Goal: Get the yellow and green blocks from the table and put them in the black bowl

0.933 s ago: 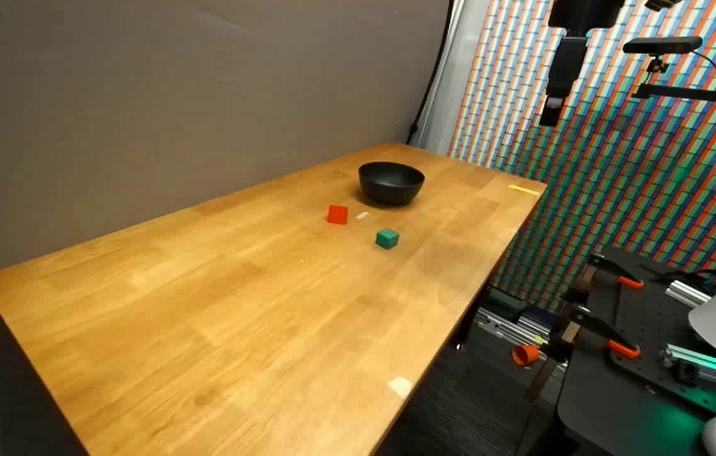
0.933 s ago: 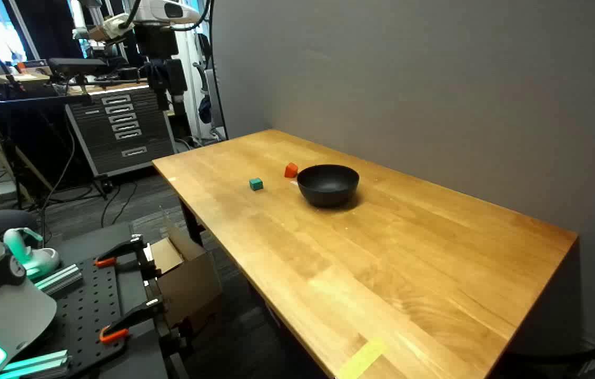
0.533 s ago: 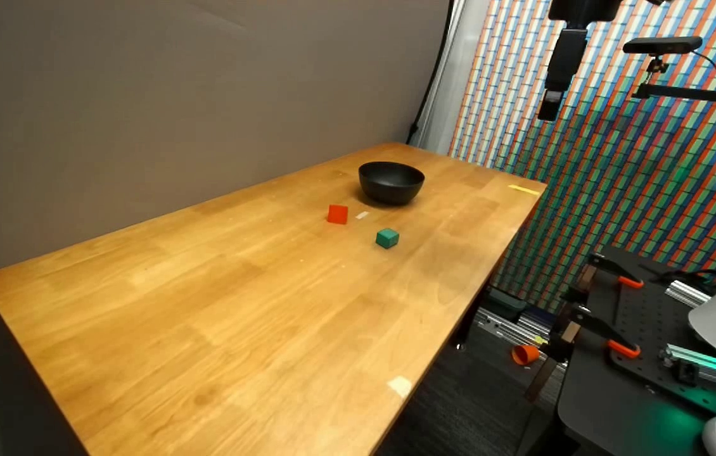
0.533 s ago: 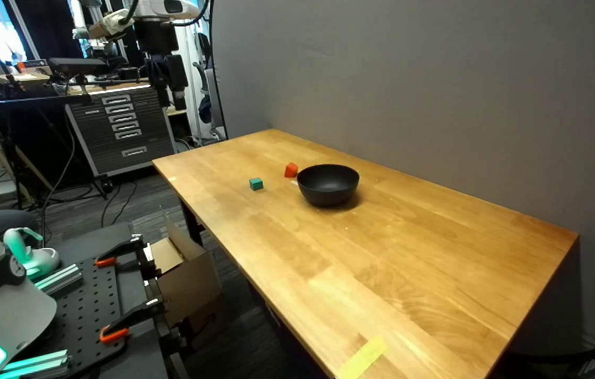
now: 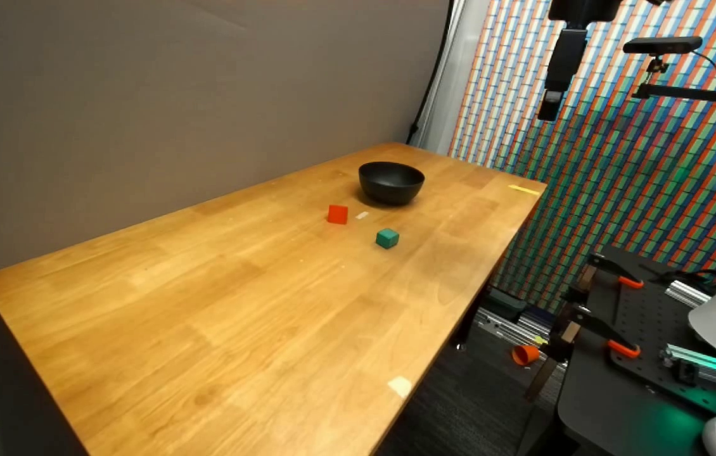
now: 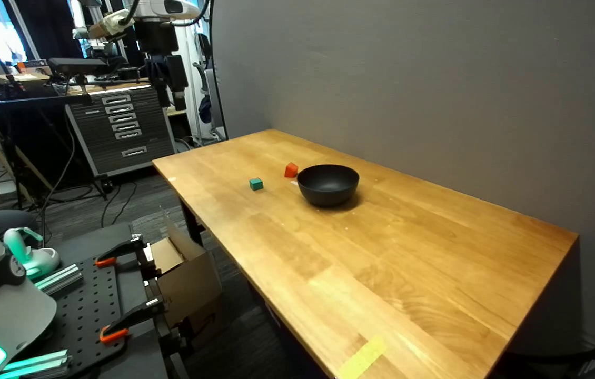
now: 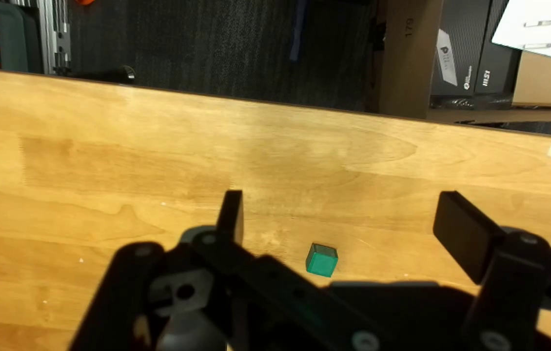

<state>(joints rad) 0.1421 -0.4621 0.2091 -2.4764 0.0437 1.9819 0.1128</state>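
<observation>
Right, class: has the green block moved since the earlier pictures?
No. In an exterior view, the green block shows no shift either way against the pale mark on the table.

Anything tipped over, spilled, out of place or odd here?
Two things: an orange cup-like object appears to lie on its side on the floor, perhaps dropped; and the task says yellow, yet besides the green block there is a red-orange block. No spill shows.

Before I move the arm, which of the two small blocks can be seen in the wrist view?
The green block: it alone shows there, beyond the open end effector. The red-orange block shows only in the exterior views.
</observation>
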